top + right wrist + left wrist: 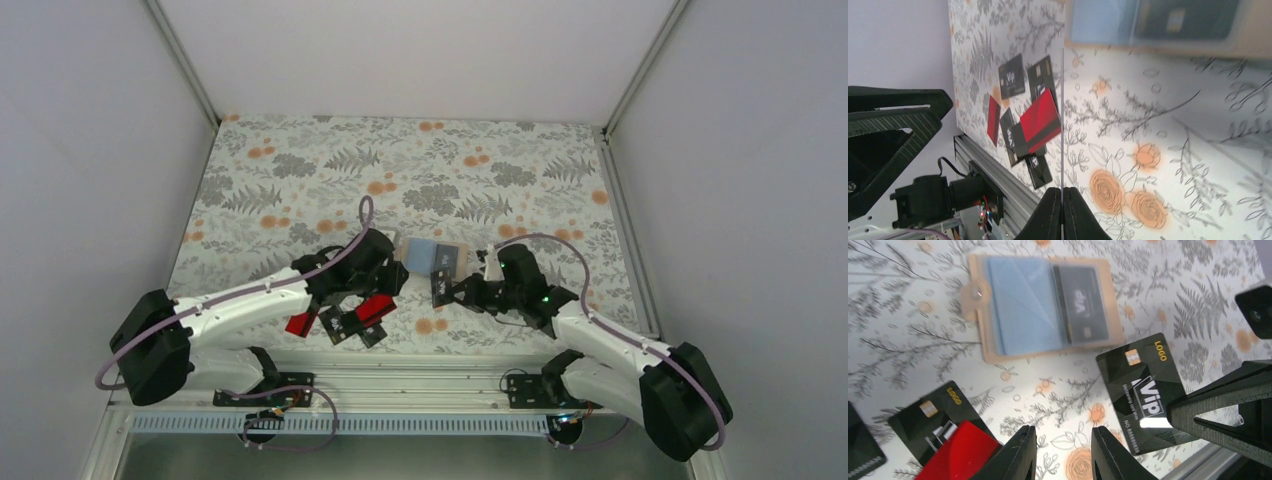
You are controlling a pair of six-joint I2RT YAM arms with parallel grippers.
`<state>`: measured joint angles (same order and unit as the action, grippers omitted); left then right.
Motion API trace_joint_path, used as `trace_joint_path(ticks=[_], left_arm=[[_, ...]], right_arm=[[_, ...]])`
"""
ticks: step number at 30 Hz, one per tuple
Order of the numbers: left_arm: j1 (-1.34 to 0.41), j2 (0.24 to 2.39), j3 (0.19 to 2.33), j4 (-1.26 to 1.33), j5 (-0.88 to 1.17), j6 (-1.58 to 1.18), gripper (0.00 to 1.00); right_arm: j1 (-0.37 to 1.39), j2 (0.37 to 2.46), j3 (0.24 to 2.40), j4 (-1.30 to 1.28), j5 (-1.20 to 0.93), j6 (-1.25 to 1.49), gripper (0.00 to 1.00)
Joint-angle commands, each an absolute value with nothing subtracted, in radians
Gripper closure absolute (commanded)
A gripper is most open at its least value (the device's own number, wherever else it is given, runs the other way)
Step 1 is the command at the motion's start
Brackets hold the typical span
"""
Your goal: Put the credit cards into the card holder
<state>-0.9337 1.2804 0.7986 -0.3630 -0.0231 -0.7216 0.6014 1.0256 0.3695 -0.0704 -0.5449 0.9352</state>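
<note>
My right hand is clamped shut on a black VIP card. I grip it by its near edge, and from my wrist it shows edge-on, pointing straight ahead at the card holder. The holder lies open on the tabletop just beyond that card, with another black card already in its right pocket. My left hand, jaws slightly apart and empty, hovers beside the loose red card.

Floral-print table cover, plain white walls, metal rail along near edge
</note>
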Motion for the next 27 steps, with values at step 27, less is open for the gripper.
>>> trace_joint_path(ticks=[27], left_arm=[[-0.808, 1.647, 1.109, -0.395, 0.01, -0.62, 0.72]], right_arm=[[0.333, 1.331, 0.543, 0.019, -0.683, 0.582, 0.96]])
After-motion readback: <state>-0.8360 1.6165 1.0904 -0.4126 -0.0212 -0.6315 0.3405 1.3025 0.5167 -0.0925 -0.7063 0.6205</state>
